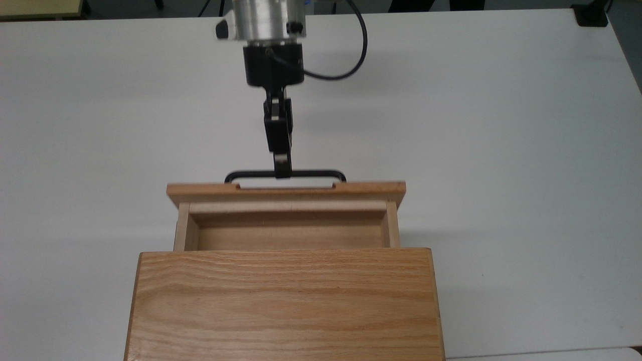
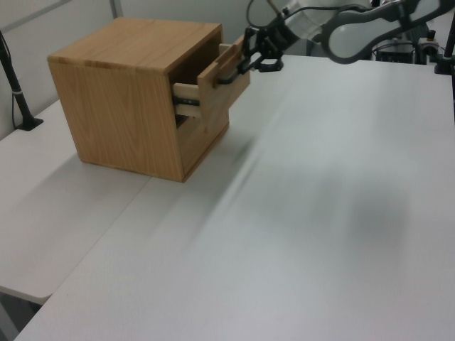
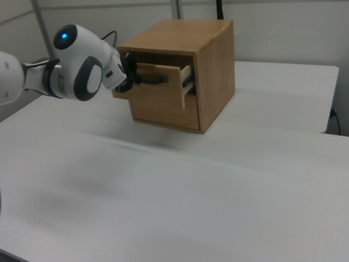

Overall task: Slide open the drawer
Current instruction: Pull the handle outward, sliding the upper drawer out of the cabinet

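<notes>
White worktop [image 1: 501, 125] all round, pale wall [image 3: 272, 16] behind. Gripped the thin black handle [image 1: 311, 173] at mid-bar with the tool [image 1: 282, 170], closed on it as far as could be judged. Held the drawer [image 1: 286, 190] partway out of the oak cabinet [image 1: 283, 301], front panel well forward of the casing, tray open to the top view and seemingly bare. Judged the pull well along. Risked, on pulling further, drawing the tray right out of the casing and letting it tip, or dragging the whole cabinet across the worktop through a binding slide. Risked too a slip off the slim bar under an off-axis pull. Could not make out the lower finger beneath the bar, the back of the tray under the cabinet top, or any end stop. Lost the upper part of the arm [image 3: 82, 76] at the top view's edge.
</notes>
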`<action>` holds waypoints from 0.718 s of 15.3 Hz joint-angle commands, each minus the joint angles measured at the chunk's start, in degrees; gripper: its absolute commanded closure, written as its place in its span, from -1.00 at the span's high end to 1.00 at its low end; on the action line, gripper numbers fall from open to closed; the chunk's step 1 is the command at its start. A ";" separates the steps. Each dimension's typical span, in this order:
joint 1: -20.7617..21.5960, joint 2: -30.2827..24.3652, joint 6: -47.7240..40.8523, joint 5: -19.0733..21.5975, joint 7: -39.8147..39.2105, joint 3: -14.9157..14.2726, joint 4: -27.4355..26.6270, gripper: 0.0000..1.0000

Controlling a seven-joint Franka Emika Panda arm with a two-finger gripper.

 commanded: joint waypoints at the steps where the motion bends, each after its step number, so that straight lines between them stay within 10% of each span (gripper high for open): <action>1: 0.34 -11.93 0.40 0.89 2.11 -0.17 -12.76 -0.78; 9: 0.08 -13.96 0.05 0.89 2.47 -0.26 -14.71 -0.71; 11: -0.19 -13.96 -0.39 0.89 2.55 -0.26 -14.27 -0.23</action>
